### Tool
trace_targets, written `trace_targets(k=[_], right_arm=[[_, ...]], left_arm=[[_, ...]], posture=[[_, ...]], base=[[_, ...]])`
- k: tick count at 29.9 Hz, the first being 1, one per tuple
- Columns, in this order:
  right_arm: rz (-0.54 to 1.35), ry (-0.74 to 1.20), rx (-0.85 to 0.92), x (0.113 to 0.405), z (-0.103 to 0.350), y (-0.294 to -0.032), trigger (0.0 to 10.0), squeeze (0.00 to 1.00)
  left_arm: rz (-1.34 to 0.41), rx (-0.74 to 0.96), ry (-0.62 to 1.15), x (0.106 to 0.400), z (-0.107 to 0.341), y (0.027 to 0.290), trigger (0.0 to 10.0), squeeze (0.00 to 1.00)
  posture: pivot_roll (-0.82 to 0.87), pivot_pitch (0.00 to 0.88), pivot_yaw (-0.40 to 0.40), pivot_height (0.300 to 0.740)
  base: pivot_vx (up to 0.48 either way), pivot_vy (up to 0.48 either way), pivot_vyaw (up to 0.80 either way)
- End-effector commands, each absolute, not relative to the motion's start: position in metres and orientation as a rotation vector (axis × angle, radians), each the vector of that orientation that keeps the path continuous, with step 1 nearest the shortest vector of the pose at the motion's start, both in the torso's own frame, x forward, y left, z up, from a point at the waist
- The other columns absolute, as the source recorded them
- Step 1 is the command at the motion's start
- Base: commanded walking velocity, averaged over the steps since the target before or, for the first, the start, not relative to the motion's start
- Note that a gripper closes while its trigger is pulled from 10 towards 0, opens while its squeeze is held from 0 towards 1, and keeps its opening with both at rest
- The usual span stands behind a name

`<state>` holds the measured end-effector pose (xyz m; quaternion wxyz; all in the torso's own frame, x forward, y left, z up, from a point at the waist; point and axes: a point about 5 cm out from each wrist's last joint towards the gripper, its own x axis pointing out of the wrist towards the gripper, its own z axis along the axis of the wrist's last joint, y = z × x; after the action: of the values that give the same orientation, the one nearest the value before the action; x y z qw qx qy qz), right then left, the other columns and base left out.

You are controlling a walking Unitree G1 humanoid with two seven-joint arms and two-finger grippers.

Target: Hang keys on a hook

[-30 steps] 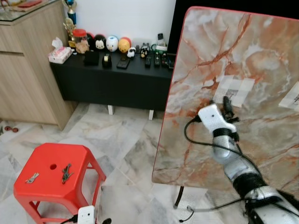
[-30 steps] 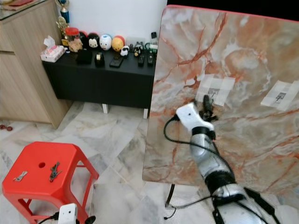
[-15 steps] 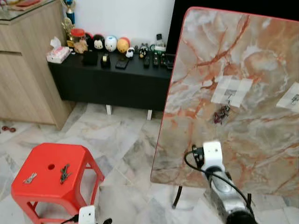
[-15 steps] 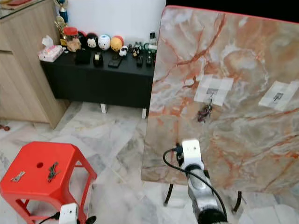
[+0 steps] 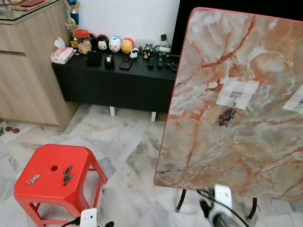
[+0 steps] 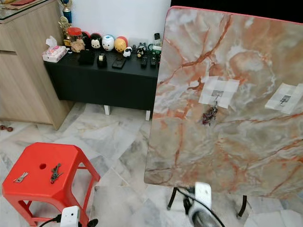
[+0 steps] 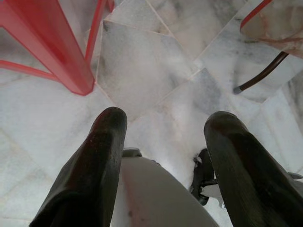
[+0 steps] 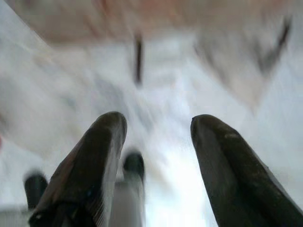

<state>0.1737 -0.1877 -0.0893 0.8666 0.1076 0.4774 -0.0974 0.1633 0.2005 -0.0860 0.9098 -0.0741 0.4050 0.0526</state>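
Red stool (image 5: 57,177) at far left: carries a small key (image 5: 32,179) and a key bunch (image 5: 67,174), lying apart on the seat. Left gripper (image 7: 161,161) hangs low beside the stool, above the tiled floor (image 5: 128,146); fingers (image 7: 94,165) spread apart, nothing between them.

Black counter (image 5: 118,82) along the back wall holds figurines and remotes; not part of the task.

Marble board (image 5: 236,104) at right stands tilted on dark legs. Taped patch with hook (image 5: 235,94) near its middle. Keys (image 5: 227,117) hang from the hook, resting against the board face. A second taped patch (image 6: 284,99) sits further right, with an empty hook on it.

Right gripper (image 8: 156,156) low under the board's bottom edge, well apart from the keys; fingers apart and empty. Wrist view blurred; detail beyond floor and board legs cannot be made out.

Judgement: the hung bunch looks seated. For a clean finish, keep the right arm clear of the board edge and legs during withdrawal, avoid brushing the board, and avoid swinging the keys off the hook. If the stool keys are next, approach from above, fingers open across the bunch.
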Motion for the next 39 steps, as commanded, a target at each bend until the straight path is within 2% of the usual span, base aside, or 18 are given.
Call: trace_targets(k=[1, 10, 11, 17, 23, 25, 26, 28, 32, 39], right_arm=[[-0.266, 1.011, 0.235, 0.171, -0.090, -0.197, 10.0, 0.00], [-0.243, 1.033, 0.230, 0.167, -0.093, -0.189, 10.0, 0.00], [-0.281, 1.007, 0.280, 0.172, -0.090, -0.188, 10.0, 0.00], [-0.254, 0.963, 0.307, 0.184, -0.086, -0.176, 10.0, 0.00], [-0.265, 0.976, 0.304, 0.181, -0.088, -0.171, 10.0, 0.00], [-0.260, 0.976, 0.297, 0.183, -0.087, -0.171, 10.0, 0.00], [-0.234, 0.967, 0.281, 0.195, -0.082, -0.167, 10.0, 0.00], [-0.220, 0.963, 0.268, 0.201, -0.079, -0.165, 10.0, 0.00], [-0.230, 0.967, 0.265, 0.201, -0.079, -0.166, 10.0, 0.00], [-0.182, 0.972, 0.219, 0.199, -0.080, -0.167, 10.0, 0.00]], left_arm=[[0.089, -0.136, 0.879, 0.158, -0.090, 0.197, 10.0, 0.00], [0.082, -0.128, 0.895, 0.157, -0.090, 0.198, 10.0, 0.00], [0.075, -0.117, 0.898, 0.158, -0.090, 0.199, 10.0, 0.00], [0.070, -0.073, 0.902, 0.160, -0.087, 0.212, 10.0, 0.00], [0.056, -0.043, 0.896, 0.165, -0.083, 0.220, 10.0, 0.00], [0.052, -0.043, 0.891, 0.167, -0.083, 0.219, 10.0, 0.00], [0.047, -0.042, 0.892, 0.168, -0.083, 0.218, 10.0, 0.00], [0.045, -0.044, 0.892, 0.168, -0.083, 0.217, 10.0, 0.00], [0.067, -0.072, 0.901, 0.166, -0.084, 0.215, 10.0, 0.00], [0.062, -0.086, 0.927, 0.160, -0.088, 0.211, 10.0, 0.00]], posture=[[0.07, 0.000, -0.119, 0.740], [0.07, 0.000, -0.103, 0.740], [0.10, 0.000, -0.084, 0.740], [0.09, 0.000, -0.039, 0.740], [0.07, 0.000, -0.009, 0.740], [0.07, 0.000, -0.009, 0.740], [0.06, 0.000, -0.014, 0.740], [0.06, 0.000, -0.017, 0.740], [0.07, 0.000, -0.032, 0.740], [0.07, 0.000, -0.045, 0.740]], base=[[0.000, 0.000, 0.00], [0.000, 0.000, 0.00], [0.000, 0.000, 0.00], [0.000, 0.000, 0.00], [0.000, 0.000, 0.00], [0.000, 0.000, 0.00], [0.000, 0.000, 0.00], [0.000, 0.000, 0.00], [0.000, 0.000, 0.00], [0.000, 0.351, 0.00]])
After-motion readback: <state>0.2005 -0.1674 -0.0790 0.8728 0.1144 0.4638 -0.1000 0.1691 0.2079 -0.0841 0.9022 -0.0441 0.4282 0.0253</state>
